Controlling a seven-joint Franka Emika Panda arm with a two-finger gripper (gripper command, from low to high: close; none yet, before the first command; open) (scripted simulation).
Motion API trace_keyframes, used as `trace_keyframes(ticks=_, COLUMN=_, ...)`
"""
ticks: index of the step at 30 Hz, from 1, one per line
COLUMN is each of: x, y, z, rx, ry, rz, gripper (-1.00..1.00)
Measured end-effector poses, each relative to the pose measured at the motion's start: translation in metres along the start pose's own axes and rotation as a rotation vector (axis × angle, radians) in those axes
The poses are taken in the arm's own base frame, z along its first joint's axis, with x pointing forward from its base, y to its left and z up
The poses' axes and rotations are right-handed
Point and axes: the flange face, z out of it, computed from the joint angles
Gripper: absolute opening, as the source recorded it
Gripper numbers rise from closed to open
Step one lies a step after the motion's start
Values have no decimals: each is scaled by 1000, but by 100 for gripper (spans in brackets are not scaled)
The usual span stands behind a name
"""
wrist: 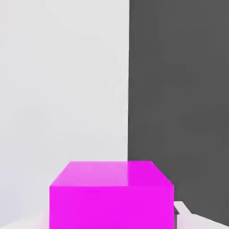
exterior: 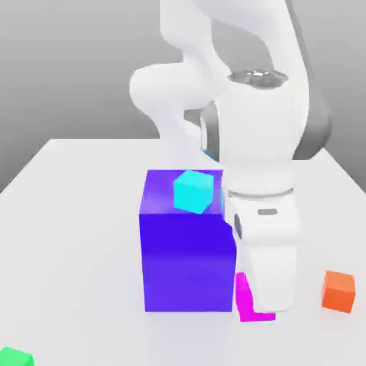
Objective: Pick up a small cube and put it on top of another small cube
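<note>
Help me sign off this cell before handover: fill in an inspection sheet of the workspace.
Surface: pale tabletop, plain.
Job's things: magenta cube in the gripper, beside the blue-violet block; which cube is meant as base, cannot tell.
Clutter: blue-violet block, cyan cube on top; orange cube; green cube, partly out of frame.
Gripper: gripper closed on the magenta cube.
Cables: nothing seen.
Surroundings: plain grey backdrop.

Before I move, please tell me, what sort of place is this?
It looks like a simulated test scene for a robot arm, rather than a real room: a plain pale tabletop, flat grey surroundings, and bright untextured blocks such as the blue-violet one and the orange cube.
</note>
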Motion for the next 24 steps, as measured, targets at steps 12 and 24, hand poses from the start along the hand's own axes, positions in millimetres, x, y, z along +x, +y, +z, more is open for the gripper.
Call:
trace_keyframes(ticks=12, x=-152, y=189, z=1, rx=23, ry=-75, rz=-15, gripper=-100)
trace_keyframes(ticks=24, x=-220, y=209, z=74, rx=95, ry=-138, rz=-107, gripper=100)
